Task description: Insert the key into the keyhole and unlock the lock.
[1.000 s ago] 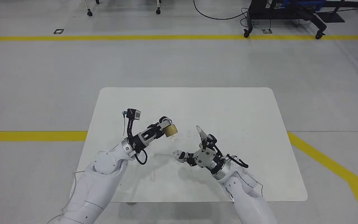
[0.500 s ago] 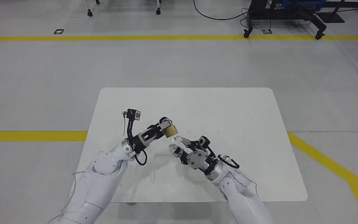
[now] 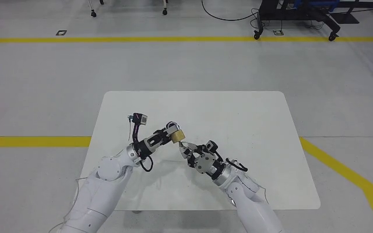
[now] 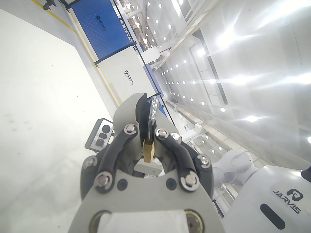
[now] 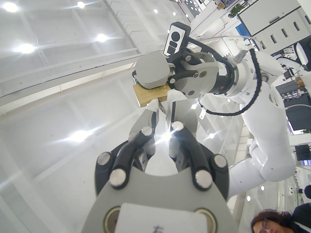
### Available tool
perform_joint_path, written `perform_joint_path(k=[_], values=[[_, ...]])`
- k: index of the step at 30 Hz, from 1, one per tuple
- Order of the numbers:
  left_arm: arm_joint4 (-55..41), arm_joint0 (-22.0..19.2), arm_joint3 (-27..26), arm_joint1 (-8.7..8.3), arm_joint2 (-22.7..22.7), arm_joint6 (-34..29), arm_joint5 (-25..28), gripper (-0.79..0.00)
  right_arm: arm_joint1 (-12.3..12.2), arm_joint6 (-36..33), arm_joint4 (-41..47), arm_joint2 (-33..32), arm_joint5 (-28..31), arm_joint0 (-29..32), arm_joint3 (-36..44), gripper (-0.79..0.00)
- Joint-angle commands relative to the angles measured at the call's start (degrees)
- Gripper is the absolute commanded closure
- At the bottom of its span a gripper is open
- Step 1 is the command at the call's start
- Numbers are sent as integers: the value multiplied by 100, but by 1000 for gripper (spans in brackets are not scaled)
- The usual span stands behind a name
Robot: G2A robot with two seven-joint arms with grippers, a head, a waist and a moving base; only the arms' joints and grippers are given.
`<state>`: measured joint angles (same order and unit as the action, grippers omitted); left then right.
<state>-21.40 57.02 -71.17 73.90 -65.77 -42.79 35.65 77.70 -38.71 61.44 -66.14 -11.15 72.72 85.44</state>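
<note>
In the last 1 second the right gripper (image 3: 186, 152) has swung from the lower centre of the top view up and to the left. It now sits just beside the small brass padlock (image 3: 177, 136), which the left gripper (image 3: 172, 133) has kept in place above the white rectangular table (image 3: 250, 116), left of centre. That looks like the insertion finished and the turning of the key about to begin. In the right wrist view, the right gripper (image 5: 163, 101) has its 2 fingers drawn narrow around the thin silver metal key (image 5: 162, 107) in mid-frame. The key's tip is in the keyhole on the underside of the padlock (image 5: 150, 94). The left gripper (image 5: 155, 83) clamps the padlock from above, with a grey pad over its top. In the left wrist view, at lower centre, the left gripper (image 4: 148, 122) is closed tight on the padlock (image 4: 149, 152).
</note>
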Motion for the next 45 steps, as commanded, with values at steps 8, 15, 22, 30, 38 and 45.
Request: perform_joint_path(k=[8, 15, 22, 30, 38, 45], values=[[6, -20, 22, -3, 4, -47, 30, 0, -10, -54, 83, -37, -109, 14, -1, 0], [21, -29, 49, -6, -5, -52, 75, 0, -38, -152, 213, -163, -255, 52, 18, 0], [18, -53, 87, -19, -75, -12, 114, 0, -79, -187, 293, -402, -149, 194, 164, -317], [-245, -58, 132, -37, -172, -83, -21, 0, -150, -9, 82, -904, 422, 426, 556, -785], [-266, -66, 145, -39, -178, -95, -83, 0, -150, -9, 82, -904, 422, 426, 556, -785], [217, 4, 9, -65, -212, 98, -111, 0, -150, -9, 82, -904, 422, 426, 556, -785]])
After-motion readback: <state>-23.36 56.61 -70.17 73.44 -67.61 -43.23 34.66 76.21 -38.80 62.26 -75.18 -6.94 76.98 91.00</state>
